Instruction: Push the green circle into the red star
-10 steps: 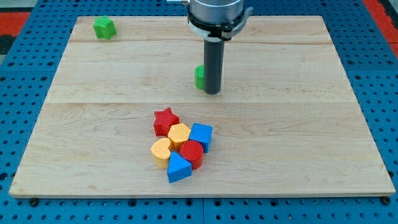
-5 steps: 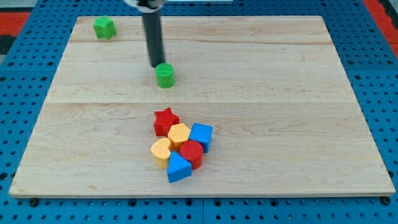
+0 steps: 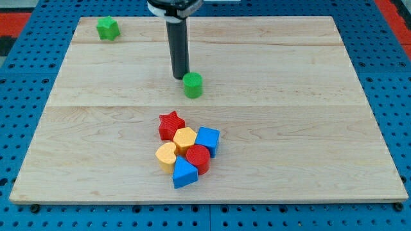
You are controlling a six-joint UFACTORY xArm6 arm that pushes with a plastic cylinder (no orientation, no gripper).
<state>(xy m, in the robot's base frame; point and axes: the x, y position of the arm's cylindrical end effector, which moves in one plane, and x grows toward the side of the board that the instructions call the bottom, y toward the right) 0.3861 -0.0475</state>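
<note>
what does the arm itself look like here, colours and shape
Only its lower end shows: a straight, dark grey cylindrical rod hanging from a black and silver collar at the view's top. No cables or markings visible. My tip is blunt and plain.

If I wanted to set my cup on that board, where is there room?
The whole view's right side of the wooden board is bare, as is the left below the green block. It's crowded at the cluster around the red star, and near my tip beside the green circle.

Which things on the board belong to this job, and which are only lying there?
For the job: green circle; red star; my tip, just up-left of the circle.

Lying about: green star; yellow blocks; blue blocks; red cylinder.
</note>
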